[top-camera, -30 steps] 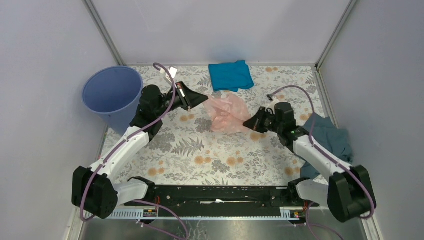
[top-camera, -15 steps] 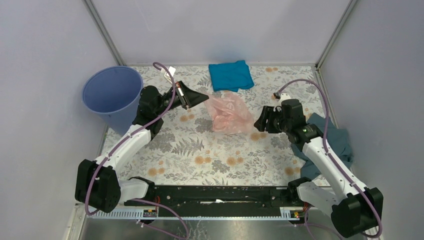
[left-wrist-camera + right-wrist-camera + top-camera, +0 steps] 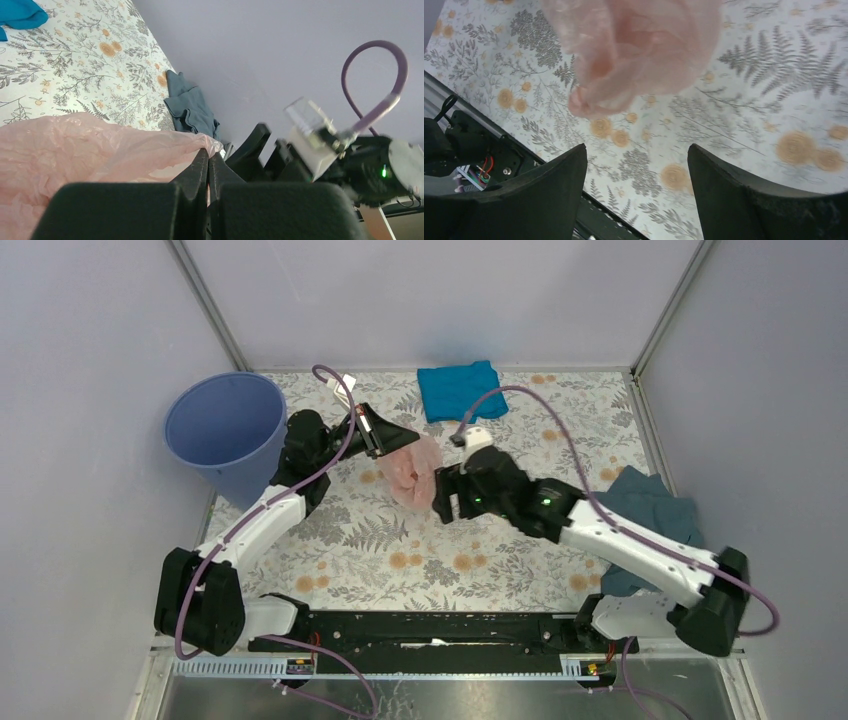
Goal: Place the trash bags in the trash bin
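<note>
Floral surface (image 3: 480, 540) lay under the bag (image 3: 412, 472), which hung bunched from the left fingers (image 3: 208, 170) clenched on its film, probably for carrying to the bin (image 3: 238, 478) well apart, while the right fingers (image 3: 438, 498) gaped empty just beside it.

pink bag (image 3: 634, 45) blurred and cut off by the top edge in right wrist view, running off left and bottom in left wrist view, lower right edge behind right pincer (image 3: 438, 502) from above, blue cloth (image 3: 17, 12) clipped at the corner, grey cloth (image 3: 655, 505) partly under right arm (image 3: 620, 540), left pincer (image 3: 208, 156) tips buried in bag film
</note>
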Controlling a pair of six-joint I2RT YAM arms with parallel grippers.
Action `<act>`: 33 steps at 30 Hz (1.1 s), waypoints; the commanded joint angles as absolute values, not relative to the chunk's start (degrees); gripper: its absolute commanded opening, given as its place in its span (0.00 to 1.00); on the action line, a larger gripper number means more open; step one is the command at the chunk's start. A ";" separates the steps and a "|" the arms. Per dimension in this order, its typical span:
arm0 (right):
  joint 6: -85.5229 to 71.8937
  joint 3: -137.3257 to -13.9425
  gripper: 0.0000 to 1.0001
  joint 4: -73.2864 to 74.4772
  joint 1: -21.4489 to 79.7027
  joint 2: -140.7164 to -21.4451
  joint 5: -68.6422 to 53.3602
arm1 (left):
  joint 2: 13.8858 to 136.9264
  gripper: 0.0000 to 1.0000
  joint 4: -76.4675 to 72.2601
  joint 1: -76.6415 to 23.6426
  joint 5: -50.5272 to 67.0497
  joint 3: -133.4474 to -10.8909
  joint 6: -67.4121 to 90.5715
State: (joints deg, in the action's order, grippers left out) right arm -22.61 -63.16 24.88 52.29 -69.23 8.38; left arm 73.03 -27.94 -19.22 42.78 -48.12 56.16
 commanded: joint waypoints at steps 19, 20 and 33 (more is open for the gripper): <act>-31.04 -64.62 0.40 6.95 58.58 -79.51 29.80 | 74.85 0.00 -33.35 -19.66 43.38 -47.74 59.45; -30.96 -64.37 0.22 6.86 58.55 -79.35 30.49 | 75.02 0.00 -33.48 -19.66 43.56 -47.79 59.49; -34.95 -41.86 0.00 0.57 26.73 -58.87 -18.95 | 72.29 0.71 -19.75 -19.68 37.70 -50.98 49.05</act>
